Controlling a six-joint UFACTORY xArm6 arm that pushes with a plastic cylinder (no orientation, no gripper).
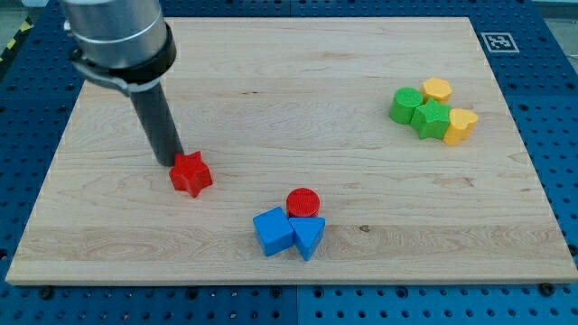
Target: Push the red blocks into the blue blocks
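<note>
Red star-shaped plastic block (pixel 191 173) lies on the pale wooden desk (pixel 298 99) toward the view's left, with my tip (pixel 168 162) touching or just beside its upper-left edge. Its partner, the red round plastic block (pixel 303 201), already rests against the blue cube-like plastic block (pixel 273 231) and the blue triangular plastic block (pixel 309 237) near the view's bottom centre.

The star looks small, light and rigid, so it should slide easily over the smooth wood, but its points mean an off-centre push would likely spin it rather than drive it. The best contact is probably in a notch on its upper-left side, in line with the blue pair down to the view's right.

No fingers exist on this rod, so nothing is clenched or released; it only pushes.

Green and yellow plastic blocks (pixel 432 110) cluster at the view's upper right, well apart.
</note>
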